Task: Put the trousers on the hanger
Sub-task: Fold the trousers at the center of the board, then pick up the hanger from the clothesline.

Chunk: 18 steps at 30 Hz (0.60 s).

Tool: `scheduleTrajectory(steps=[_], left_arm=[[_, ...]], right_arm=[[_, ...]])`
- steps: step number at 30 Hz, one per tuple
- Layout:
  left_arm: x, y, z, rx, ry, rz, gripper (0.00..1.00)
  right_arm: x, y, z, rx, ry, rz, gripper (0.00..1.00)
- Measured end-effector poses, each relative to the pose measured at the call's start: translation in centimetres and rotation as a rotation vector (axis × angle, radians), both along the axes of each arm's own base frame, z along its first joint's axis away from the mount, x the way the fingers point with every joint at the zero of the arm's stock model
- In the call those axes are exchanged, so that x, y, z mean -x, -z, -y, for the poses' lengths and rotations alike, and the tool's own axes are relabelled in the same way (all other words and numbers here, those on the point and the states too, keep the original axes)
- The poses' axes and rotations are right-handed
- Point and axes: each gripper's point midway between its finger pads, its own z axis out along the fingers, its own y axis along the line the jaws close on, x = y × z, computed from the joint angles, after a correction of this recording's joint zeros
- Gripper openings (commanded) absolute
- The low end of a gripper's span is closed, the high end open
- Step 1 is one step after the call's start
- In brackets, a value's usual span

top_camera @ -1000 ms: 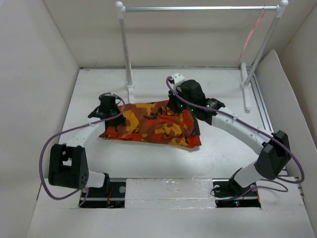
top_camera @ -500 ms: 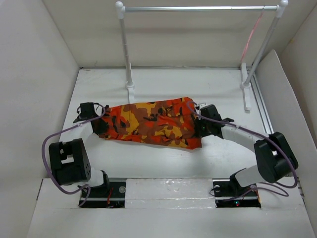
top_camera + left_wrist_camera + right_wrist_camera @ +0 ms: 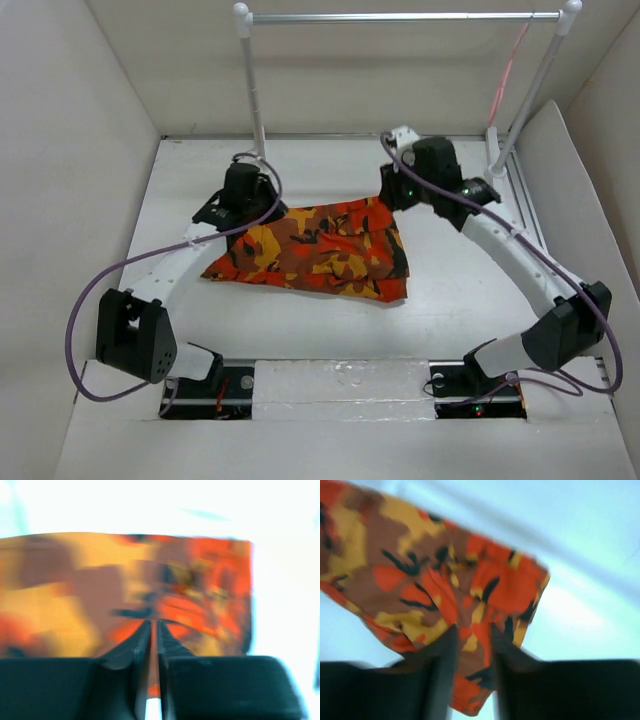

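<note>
Trousers down, hanger untouched: task judged barely begun.
Trousers (image 3: pixel 310 250) lie on the tabletop (image 3: pixel 450 290) between the two tools. Left tool (image 3: pixel 154 630) is narrow, near-shut, with a sliver of cloth in the slit. Right tool (image 3: pixel 472 635) stands part-open over the opposite corner; grip cannot be told, the view is blurred. Hanger (image 3: pixel 507 70) hangs on the rail (image 3: pixel 400 16), well beyond the right tool. Left to do: lift, carry, drape.

trousers (image 3: pixel 310 250): orange-red-yellow-brown camouflage, folded, lying flat mid-scene | hanger (image 3: pixel 507 68): thin, pink, hanging far right
</note>
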Motion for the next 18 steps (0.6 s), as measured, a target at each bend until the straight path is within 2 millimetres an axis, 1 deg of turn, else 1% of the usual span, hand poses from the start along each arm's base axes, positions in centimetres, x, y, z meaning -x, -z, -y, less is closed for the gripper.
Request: scheduleTrajectory(steps=[1,2,3,4,6,8,9,10,11,12,13,14,15,16,18], left_arm=[[0.2,-0.9,2.2,0.011,0.062,0.028,0.0],[0.7,-1.4,4.2,0.016,0.122,0.048,0.0],[1.2,-1.3,6.1,0.018,0.177,0.052,0.0],[1.7,-0.9,7.6,0.016,0.22,0.045,0.0],[3.3,1.2,11.0,-0.011,0.323,0.007,0.0],[4.8,4.2,13.9,-0.056,0.416,-0.048,0.0],[5.7,5.6,15.2,-0.08,0.458,-0.073,0.0],[6.6,7.1,16.2,-0.107,0.496,-0.1,0.0],[7.5,8.6,17.0,-0.132,0.529,-0.127,0.0],[8.4,9.8,17.8,-0.153,0.561,-0.149,0.0],[9.3,10.8,18.3,-0.171,0.588,-0.17,0.0],[10.0,11.6,18.5,-0.186,0.608,-0.187,0.0],[10.4,11.9,18.6,-0.194,0.62,-0.195,0.0],[10.5,12.0,18.6,-0.198,0.625,-0.198,0.0],[10.2,11.6,18.7,-0.195,0.624,-0.186,0.0]], right_arm=[[-0.6,-2.9,-0.5,-0.026,-0.021,0.057,0.14],[-1.0,-6.1,-0.9,-0.055,-0.036,0.117,0.0],[-1.5,-9.3,-1.1,-0.085,-0.046,0.183,0.0],[-1.7,-12.5,-1.1,-0.117,-0.051,0.249,0.0],[-1.9,-18.1,-0.2,-0.16,-0.044,0.363,0.0],[-2.1,-22.7,2.1,-0.183,0.002,0.464,0.0],[-2.3,-24.7,3.8,-0.185,0.042,0.509,0.02],[-2.6,-26.0,5.6,-0.182,0.086,0.541,0.16],[-2.8,-27.2,7.8,-0.173,0.141,0.567,0.25],[-2.9,-28.0,9.9,-0.157,0.196,0.584,0.37],[-3.0,-28.7,11.9,-0.142,0.25,0.598,0.53],[-3.1,-29.1,14.0,-0.125,0.31,0.608,0.58],[-3.2,-29.2,15.8,-0.105,0.355,0.612,0.61],[-3.2,-29.3,17.2,-0.091,0.391,0.611,0.68],[-3.7,-29.1,19.7,-0.068,0.453,0.6,0.73]])
